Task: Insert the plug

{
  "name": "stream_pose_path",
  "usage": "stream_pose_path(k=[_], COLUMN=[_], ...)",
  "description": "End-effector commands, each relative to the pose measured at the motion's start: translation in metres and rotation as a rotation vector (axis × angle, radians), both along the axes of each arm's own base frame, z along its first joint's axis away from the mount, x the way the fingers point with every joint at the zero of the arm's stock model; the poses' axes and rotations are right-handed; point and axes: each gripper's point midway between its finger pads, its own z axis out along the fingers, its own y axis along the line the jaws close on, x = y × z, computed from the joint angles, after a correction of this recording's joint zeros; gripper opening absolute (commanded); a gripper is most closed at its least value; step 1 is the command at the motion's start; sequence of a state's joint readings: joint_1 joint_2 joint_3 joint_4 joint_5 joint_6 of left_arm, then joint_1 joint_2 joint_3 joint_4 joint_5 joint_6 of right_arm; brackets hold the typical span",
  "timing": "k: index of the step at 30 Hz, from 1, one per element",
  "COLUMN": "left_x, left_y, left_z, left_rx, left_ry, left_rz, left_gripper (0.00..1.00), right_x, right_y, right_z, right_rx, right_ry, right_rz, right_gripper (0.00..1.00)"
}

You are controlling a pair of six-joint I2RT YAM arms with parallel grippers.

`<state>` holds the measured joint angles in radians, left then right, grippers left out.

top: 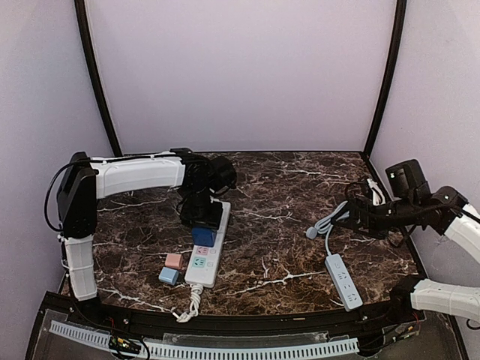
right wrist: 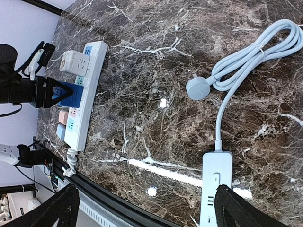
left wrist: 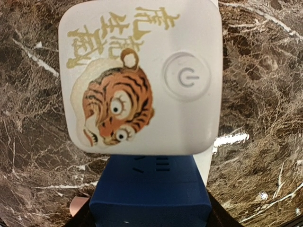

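Top: left gripper [top: 201, 217] sat over the white power strip [top: 210, 264], blue plug [top: 202, 237] at a socket.
Left wrist: it gripped the blue plug tight, just beside the tiger adapter [left wrist: 142, 75]. Prongs were hidden, so seating was unclear.
Right wrist: right gripper [right wrist: 147, 191] was spread wide, idle.
Probably left: final push, release.

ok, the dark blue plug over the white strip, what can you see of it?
The dark blue plug is a boxy block, matte plastic by its look, with small moulded marks on one face. The left gripper clamps its sides. It is held over the white power strip, close beside the white tiger-print adapter on that strip. Its pins are hidden, so whether it is seated cannot be told.
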<state>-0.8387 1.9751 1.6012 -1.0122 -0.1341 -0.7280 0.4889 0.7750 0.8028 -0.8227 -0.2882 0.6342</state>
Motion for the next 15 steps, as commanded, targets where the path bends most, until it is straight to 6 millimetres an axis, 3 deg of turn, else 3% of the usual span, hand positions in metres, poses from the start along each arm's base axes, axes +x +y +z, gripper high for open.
stream_pose_path(k=[1, 8, 15], left_x=[0.032, 0.064, 0.058], left_y=[-0.003, -0.005, 0.000], left_z=[-0.048, -0.041, -0.060], left_rx=[0.037, 0.033, 0.069], left_ry=[0.004, -0.007, 0.046], left_rz=[0.005, -0.002, 0.010], left_gripper=[0.01, 0.01, 0.01], right_x=[0.010, 0.021, 0.028], right_y=[0.000, 0.005, 0.006], right_z=[0.001, 0.004, 0.006], right_rx=[-0.010, -0.018, -0.043], right_ry=[-0.005, -0.008, -0.017], right_rz=[-0.024, -0.021, -0.012], right_gripper=[0.99, 0.99, 0.99])
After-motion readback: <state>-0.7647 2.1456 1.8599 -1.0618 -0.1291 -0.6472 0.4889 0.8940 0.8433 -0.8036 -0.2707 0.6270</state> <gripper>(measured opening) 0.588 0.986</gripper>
